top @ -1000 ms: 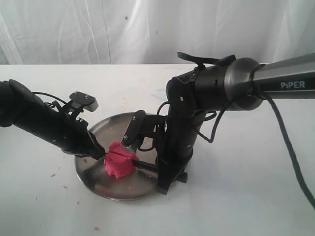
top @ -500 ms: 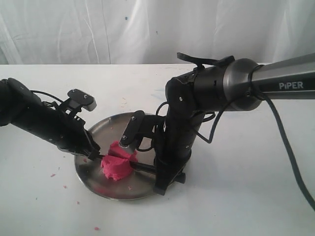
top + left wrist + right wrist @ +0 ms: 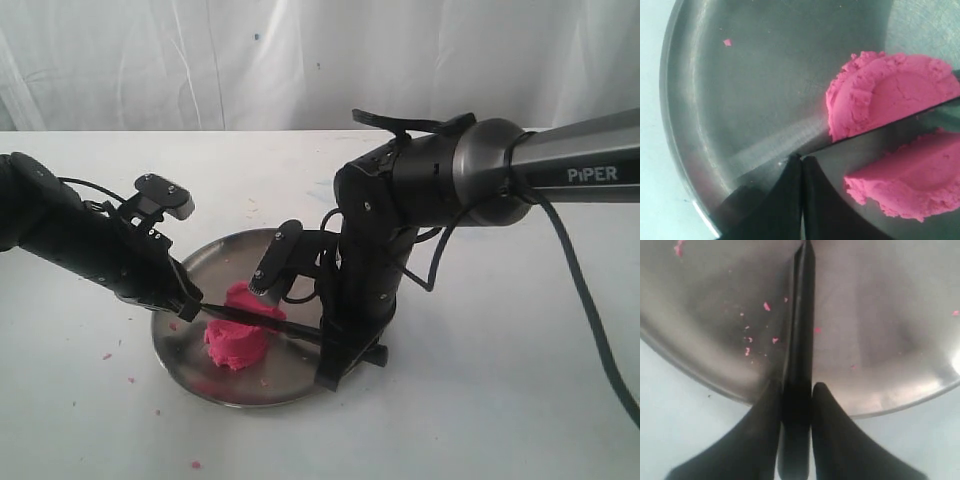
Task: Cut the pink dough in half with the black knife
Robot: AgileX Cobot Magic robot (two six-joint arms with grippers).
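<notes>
On the steel plate (image 3: 185,352) mid-worktop (image 3: 500,410), exterior view: the pink dough (image 3: 235,342) sits between the two hands. The black knife (image 3: 270,325) lies across its top. The blade's long axis runs hand to hand, from the left hand (image 3: 192,306) at the tip end to the right hand (image 3: 335,362) at the handle end. Both hands are near the dough, one on each side; the left looks a bit nearer.

Left wrist view: the left hand (image 3: 801,161) has its fingers fully together. It seems to pinch the blade tip, though the contact itself is hidden. From there the black knife (image 3: 880,129) slants away over the plate (image 3: 765,75). One lump (image 3: 890,92) lies on one side of the blade and the other lump (image 3: 905,185) on the other side, with the blade in the gap. The split looks done or close to it; I can't tell if the lumps join under the blade.

Right wrist view: the right hand (image 3: 796,388) is part closed, clamped on the knife handle. The black knife (image 3: 800,315) points straight away from it across the plate (image 3: 880,340). Only pink crumbs (image 3: 766,306) show here, no dough. The next move depends on keeping the blade level between the hands.
</notes>
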